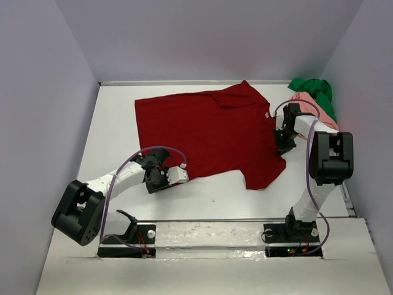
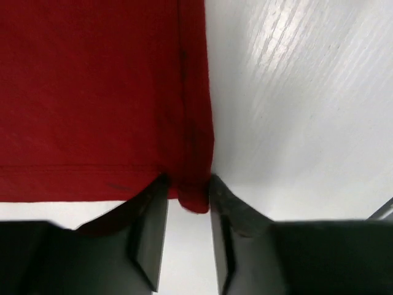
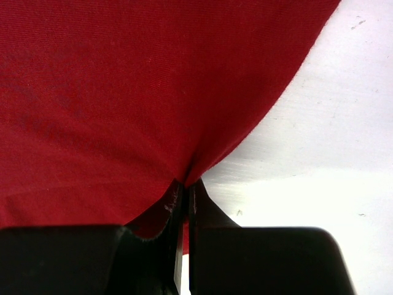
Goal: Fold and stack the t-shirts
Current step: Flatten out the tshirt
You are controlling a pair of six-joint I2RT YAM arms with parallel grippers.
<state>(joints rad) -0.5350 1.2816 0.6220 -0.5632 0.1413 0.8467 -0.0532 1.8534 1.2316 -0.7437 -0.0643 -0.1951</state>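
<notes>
The dark red t-shirt [image 1: 209,132] lies spread open on the white table. My left gripper [image 1: 178,175] is at its near left hem corner. In the left wrist view the jaws [image 2: 187,184] stand narrowly apart, closing on the corner of the red cloth [image 2: 92,92]. My right gripper [image 1: 284,147] is at the shirt's right edge. In the right wrist view it [image 3: 186,184] is shut tight, pinching a fold of the red cloth [image 3: 123,80]. The salmon pink t-shirt [image 1: 310,104] and the bright green t-shirt [image 1: 314,90] lie bunched at the far right corner.
The white table [image 1: 116,129] is enclosed by grey walls on the left, back and right. Bare table shows to the left of the red shirt and in front of it [image 1: 227,196]. The arm bases sit on a rail at the near edge [image 1: 209,233].
</notes>
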